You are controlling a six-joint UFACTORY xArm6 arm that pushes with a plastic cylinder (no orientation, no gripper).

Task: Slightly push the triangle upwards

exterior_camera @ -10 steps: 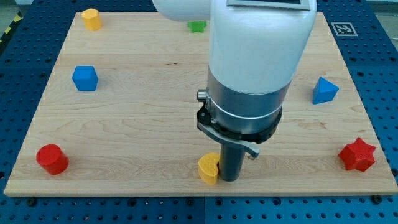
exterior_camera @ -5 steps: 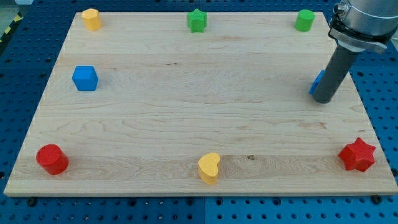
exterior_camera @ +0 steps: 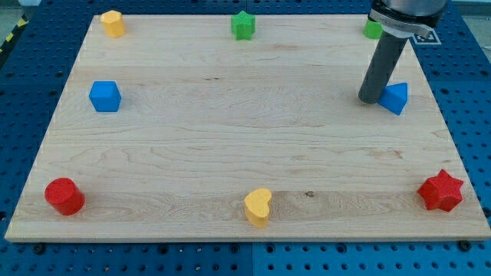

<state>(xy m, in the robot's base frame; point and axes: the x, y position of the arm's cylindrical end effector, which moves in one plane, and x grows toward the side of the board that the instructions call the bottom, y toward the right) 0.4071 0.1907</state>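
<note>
- The arm enters from the view's top right; only its lower collar and the straight dark rod show, the rod standing nearly upright over the far right part of the surface [exterior_camera: 230, 146].
- My tip [exterior_camera: 370, 100] rests on the surface just to the left of the blue triangle [exterior_camera: 397, 97], touching or almost touching the block's left side; the exact contact cannot be made out.
- There is no pincer on this arm, so no apart or together state applies; the rod simply ends in the tip.
- The blue triangle lies on the right side of the surface, in its far half, nearer the right edge than the middle. It appears as a wedge with a nearly level top edge and a lighter upper face; its left edge is partly hidden behind the rod.
- A green block [exterior_camera: 373, 29] sits at the far right edge, partly covered by the arm, so its shape cannot be told.
- A red star [exterior_camera: 440, 191] lies near the right corner, well apart from the triangle.
- A blue cube [exterior_camera: 105, 96] lies on the left side.
</note>
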